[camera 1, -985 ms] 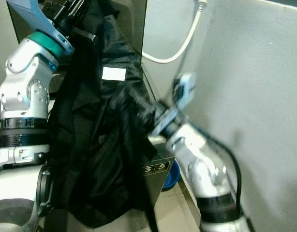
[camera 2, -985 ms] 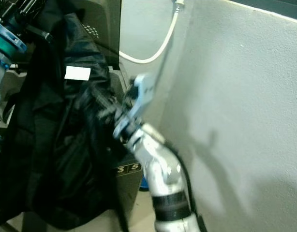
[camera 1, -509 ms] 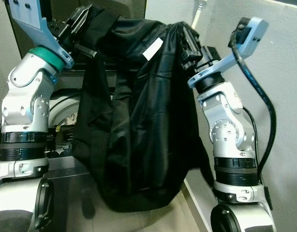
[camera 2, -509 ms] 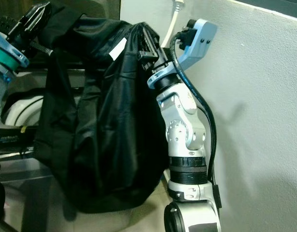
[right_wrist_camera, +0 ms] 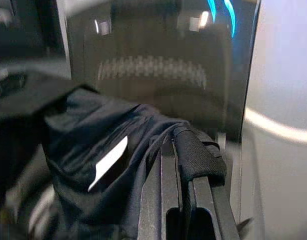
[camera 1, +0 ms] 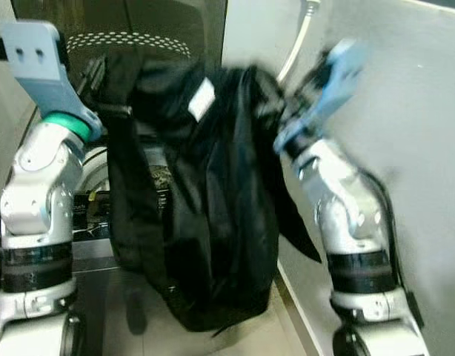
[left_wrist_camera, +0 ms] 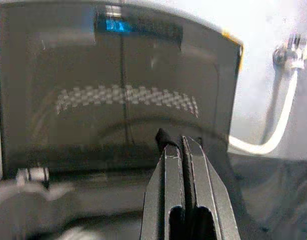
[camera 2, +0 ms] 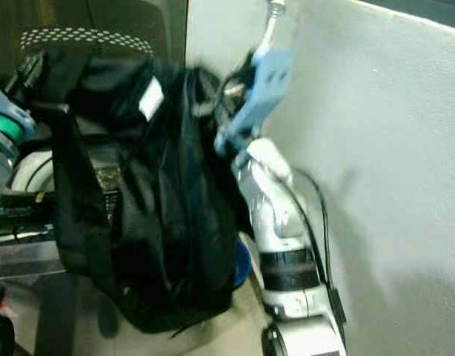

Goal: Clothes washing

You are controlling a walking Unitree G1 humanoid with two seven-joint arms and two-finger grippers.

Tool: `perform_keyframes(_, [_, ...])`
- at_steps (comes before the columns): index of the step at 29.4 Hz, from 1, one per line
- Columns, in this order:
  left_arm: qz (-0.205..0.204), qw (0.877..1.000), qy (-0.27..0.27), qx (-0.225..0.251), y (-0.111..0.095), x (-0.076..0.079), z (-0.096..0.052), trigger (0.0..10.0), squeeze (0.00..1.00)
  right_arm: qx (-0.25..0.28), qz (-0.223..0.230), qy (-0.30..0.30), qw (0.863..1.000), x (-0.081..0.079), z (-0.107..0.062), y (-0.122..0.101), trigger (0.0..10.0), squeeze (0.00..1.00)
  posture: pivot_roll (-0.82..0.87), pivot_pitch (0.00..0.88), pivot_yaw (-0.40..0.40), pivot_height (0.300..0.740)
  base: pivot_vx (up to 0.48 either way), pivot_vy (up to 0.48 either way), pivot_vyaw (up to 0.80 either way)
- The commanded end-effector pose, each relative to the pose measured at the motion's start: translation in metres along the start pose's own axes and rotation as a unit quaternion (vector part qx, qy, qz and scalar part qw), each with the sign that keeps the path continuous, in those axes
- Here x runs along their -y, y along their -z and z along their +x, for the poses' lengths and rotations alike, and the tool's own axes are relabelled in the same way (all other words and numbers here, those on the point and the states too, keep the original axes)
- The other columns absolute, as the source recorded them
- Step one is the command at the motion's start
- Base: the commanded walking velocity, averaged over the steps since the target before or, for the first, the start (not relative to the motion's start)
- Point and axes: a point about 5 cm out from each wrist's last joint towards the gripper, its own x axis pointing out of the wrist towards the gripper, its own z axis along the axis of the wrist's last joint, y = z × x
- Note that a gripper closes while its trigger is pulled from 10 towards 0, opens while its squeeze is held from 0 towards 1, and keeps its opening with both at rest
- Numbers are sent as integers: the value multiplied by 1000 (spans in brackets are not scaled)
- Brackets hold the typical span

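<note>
A black garment [camera 1: 205, 200] with a white label [camera 1: 201, 99] hangs between my two raised arms, in front of an open washing machine [camera 1: 90, 193]. My left gripper [camera 1: 100, 72] holds its upper left edge; in the left wrist view the fingers [left_wrist_camera: 166, 165] are shut on a thin strip of black cloth. My right gripper [camera 1: 278, 100] holds the upper right edge, blurred by motion. In the right wrist view its fingers [right_wrist_camera: 168, 165] pinch a thick black fold [right_wrist_camera: 196, 150]. The garment's lower end hangs well above the floor.
The machine's dark raised lid [camera 1: 131, 41] with a dotted band stands behind the garment. A white hose [camera 1: 296, 44] runs up the wall behind. A grey wall [camera 1: 413, 133] stands close on the right. A blue object [camera 2: 242, 263] sits low beside the machine.
A second ago my right gripper was low at the garment's side; it rose to hold the top right edge. Since then both arms and the garment have dropped lower in the picture.
</note>
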Motion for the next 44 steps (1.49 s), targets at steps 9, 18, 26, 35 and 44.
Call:
perform_keyframes(9, [30, 999, -20, -10, 10, 11, -16, 10000, 0, -6, -23, -8, 1000, 1, -9, 6, 10000, 0, 40, 50, -51, 740, 0, 0, 0])
perform_keyframes(18, [25, 998, -53, 3, 2, 12, -24, 10000, 0, 2, -17, -7, 1000, -6, -6, 3, 10000, 0, 45, 47, -54, 740, 201, 0, 0])
perform_keyframes(26, [25, 998, -65, 4, 2, 11, -25, 10000, 0, 9, -8, -28, 1000, -16, -7, 6, 10000, 0, 47, 52, -52, 740, 352, 0, 428])
perform_keyframes(35, [13, 999, -48, -8, 3, 15, -25, 10000, 0, 10, -12, -16, 1000, -10, -9, 6, 10000, 0, 47, 65, -49, 740, 198, 0, 0])
perform_keyframes(44, [20, 999, -43, -11, 4, 18, -28, 10000, 0, 12, -9, -6, 1000, -6, -11, 6, 10000, 0, 45, 66, -47, 740, 0, 0, 0])
